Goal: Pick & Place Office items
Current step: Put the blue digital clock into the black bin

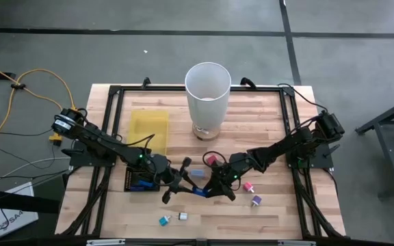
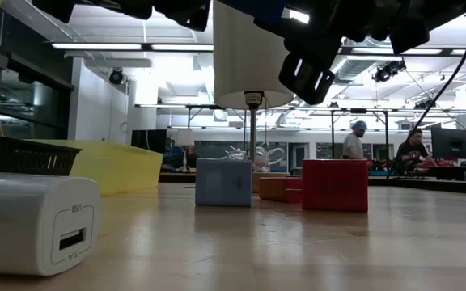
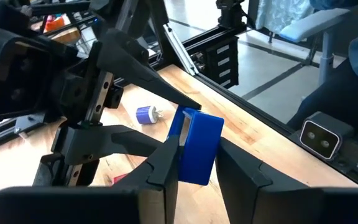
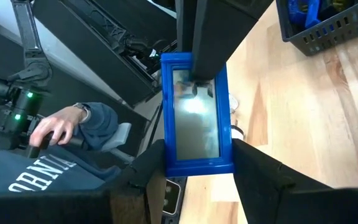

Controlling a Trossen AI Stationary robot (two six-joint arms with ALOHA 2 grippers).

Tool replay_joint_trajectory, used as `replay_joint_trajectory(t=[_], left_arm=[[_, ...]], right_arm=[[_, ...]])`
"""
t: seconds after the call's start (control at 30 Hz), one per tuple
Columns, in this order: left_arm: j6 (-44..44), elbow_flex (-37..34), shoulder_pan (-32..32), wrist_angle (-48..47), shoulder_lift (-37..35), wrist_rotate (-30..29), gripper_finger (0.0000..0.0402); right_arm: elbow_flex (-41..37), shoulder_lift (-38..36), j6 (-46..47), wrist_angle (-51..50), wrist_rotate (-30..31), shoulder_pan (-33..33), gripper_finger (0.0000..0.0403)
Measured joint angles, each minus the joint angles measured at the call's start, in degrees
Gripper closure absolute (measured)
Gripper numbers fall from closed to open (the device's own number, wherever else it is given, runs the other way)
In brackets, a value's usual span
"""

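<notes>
Blue piece: a flat, bright blue rectangular item [image 4: 196,115] with a raised blue rim around a shiny, reflective face; from my left wrist it reads as a thick blue slab [image 3: 197,146].
Where it is: lifted off the desk near the middle of the front half, between my two arms, just to the right of the black mesh tray [image 1: 141,179].
My right tool: [image 4: 194,163] its two dark fingers sit either side of the piece's lower end, closed against it.
My left tool: [image 3: 197,168] its fingers flank the same piece from the other side; one finger lies along a blue face, and I cannot tell whether the other one touches.
Both tools: they meet at the piece, tip to tip in the overhead view [image 1: 198,189].
Other office items: a red block [image 1: 211,160] just behind my right tool; a pink piece [image 1: 249,186] and a purple one [image 1: 256,201] to its right; a teal piece [image 1: 164,220] and a white one [image 1: 182,216] near the front edge.
Low view: a white USB charger block [image 2: 35,222] up close, a light blue cube [image 2: 224,182] and a red cube [image 2: 335,185] farther back.
Desk: light wooden planks [image 1: 279,219] in a black frame, carrying a yellow tray [image 1: 148,126] and a tall white cylindrical bin [image 1: 208,96].
Room: grey floor with a yellow cable [image 1: 19,85]; a bright workshop behind, two people [image 2: 353,141] seated at a far bench.
</notes>
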Motion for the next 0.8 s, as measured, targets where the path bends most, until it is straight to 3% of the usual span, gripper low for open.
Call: replay_joint_trajectory(t=[0.43, 0.8], left_arm=[[0.0, 0.0, 0.0, 0.3, 0.0, -0.6, 0.0302], [3.0, 0.0, 0.0, 0.3, 0.0, 0.0, 0.0339]], right_arm=[[0.0, 0.0, 0.0, 0.5, 1.3, 0.0, 0.0256], [0.0, 0.0, 0.4, 0.9, 2.1, 0.0, 0.0256]])
